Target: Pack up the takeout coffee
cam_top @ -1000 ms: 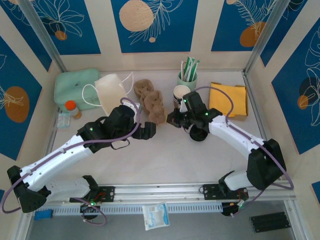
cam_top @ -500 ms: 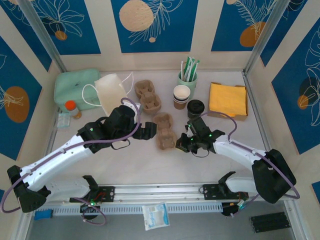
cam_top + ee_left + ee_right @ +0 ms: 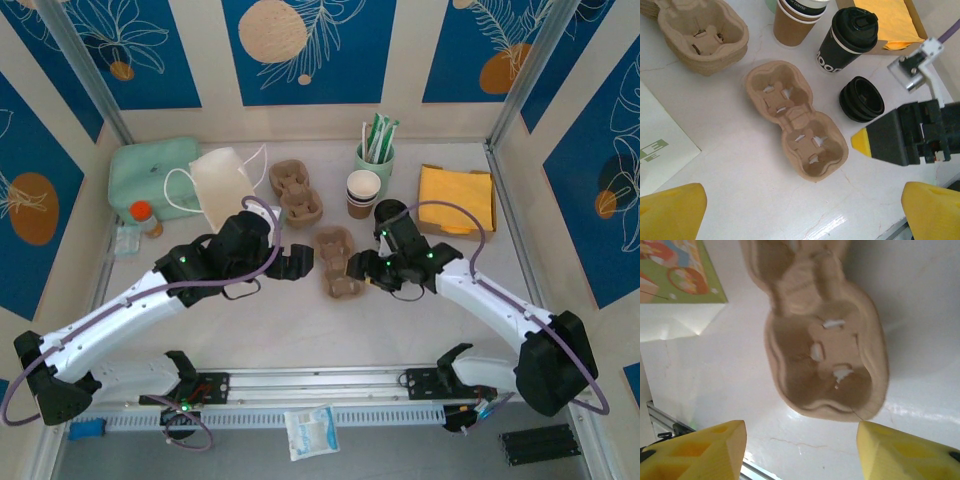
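Pulp carrier (image 3: pixel 795 120) is laid pockets-up between the empty, wide-open left tool (image 3: pixel 800 210) and the still-opening right tool (image 3: pixel 802 450) so the coffee (image 3: pixel 850 37) can be seated.

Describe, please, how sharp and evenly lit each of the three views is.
Top external: sharp and evenly lit, with only soft shadows on the table. Left wrist: the pulp carrier is crisp, and a glare streak lies on the table near the bottom edge. Right wrist: the carrier looks soft and out of focus, with bright glare on the table beside it.
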Motion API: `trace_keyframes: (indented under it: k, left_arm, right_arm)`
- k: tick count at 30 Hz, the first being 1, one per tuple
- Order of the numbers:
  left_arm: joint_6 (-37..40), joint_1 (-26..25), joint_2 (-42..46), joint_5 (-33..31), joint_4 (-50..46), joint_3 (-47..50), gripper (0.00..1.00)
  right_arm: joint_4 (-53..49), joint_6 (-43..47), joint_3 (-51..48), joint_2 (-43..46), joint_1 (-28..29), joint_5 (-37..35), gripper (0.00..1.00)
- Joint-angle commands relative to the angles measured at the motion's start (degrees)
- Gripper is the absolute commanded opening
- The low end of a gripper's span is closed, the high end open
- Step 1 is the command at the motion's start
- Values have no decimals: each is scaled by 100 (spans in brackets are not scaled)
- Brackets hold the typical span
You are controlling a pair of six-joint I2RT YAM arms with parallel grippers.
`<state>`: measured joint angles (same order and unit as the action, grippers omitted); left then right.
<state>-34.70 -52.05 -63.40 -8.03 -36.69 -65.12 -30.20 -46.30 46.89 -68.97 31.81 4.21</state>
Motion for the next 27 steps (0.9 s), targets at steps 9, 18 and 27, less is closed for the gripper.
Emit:
trace_keyframes:
  k: [9,18,27]
  left_arm:
    - [-149,-60,561,-519,122,313,99]
    - [-160,-58,758,-610,84,449,99]
    - [-158,-51,839,-664,83,494,99]
  right_arm:
    - [-1347,1051,1998,-1923,559,-1540,66]
    - [-1653,1114,2810,-3071,847,-2315,65]
    - [-1624,1268,3148,-3488,870,-2278,58]
